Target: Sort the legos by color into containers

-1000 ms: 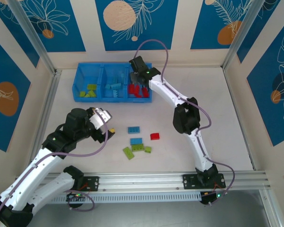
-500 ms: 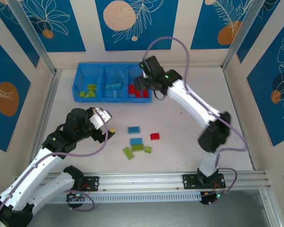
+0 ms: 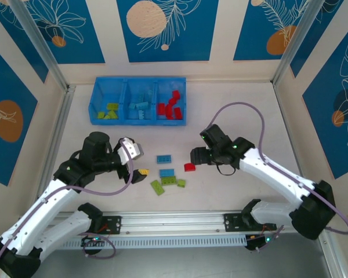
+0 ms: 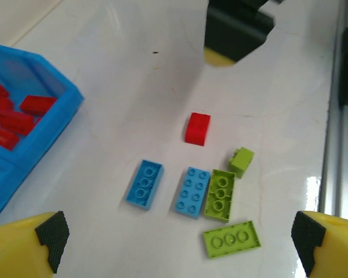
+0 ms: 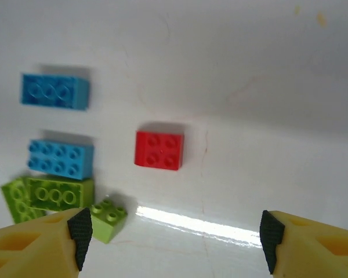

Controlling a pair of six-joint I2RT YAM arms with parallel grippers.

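The blue bin [image 3: 123, 87] stands at the back left; its compartments hold lime green [image 3: 109, 111], light blue [image 3: 140, 108] and red legos [image 3: 171, 106]. On the table lie a red lego [image 3: 189, 167] [image 5: 159, 150], two blue legos [image 3: 164, 158] [image 3: 167, 172] and three green ones [image 3: 169, 180]. My right gripper [image 3: 192, 158] [image 5: 176, 237] is moving open toward the red lego, nothing between its fingers. My left gripper [image 3: 137, 162] [image 4: 180, 234] is open and empty, left of the loose legos; a blue lego [image 4: 192, 191] and a green lego [image 4: 220, 194] lie side by side before it.
A small green cube [image 5: 108, 219] [image 4: 241, 161] sits close to the red lego. The bin's near corner [image 4: 52, 124] is at the left of the left wrist view. A metal rail [image 3: 220, 220] runs along the table's front edge.
My right arm has swung from the bin's red compartment back to the table middle, toward the loose red lego. My left gripper has shifted slightly right toward the loose legos.
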